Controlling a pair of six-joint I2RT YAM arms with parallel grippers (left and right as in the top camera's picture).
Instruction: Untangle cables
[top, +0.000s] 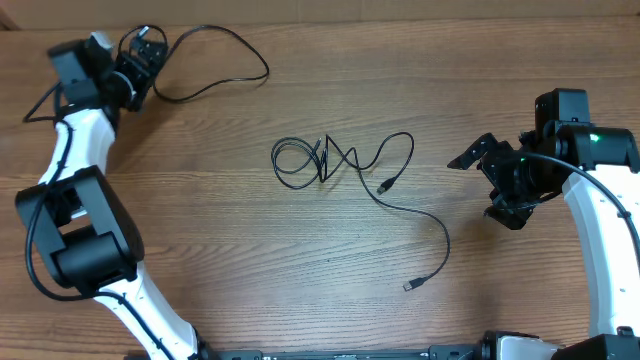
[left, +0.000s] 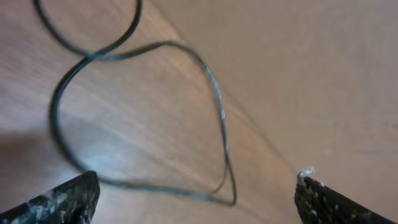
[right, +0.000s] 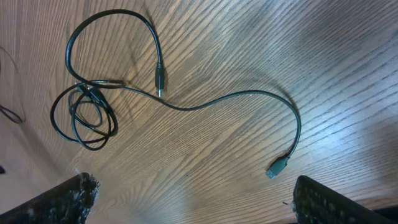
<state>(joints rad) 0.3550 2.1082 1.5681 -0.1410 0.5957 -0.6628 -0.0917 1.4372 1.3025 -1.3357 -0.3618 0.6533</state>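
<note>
One cable (left: 222, 118) lies well apart from one tangled bunch (top: 320, 160).

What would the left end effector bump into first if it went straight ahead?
Probably the black cable loop on the table just ahead, though depth is unclear.

Wood-grain table (top: 300, 260), evenly lit

You have no text, label, brand, number or sign to read in any of the three views.
</note>
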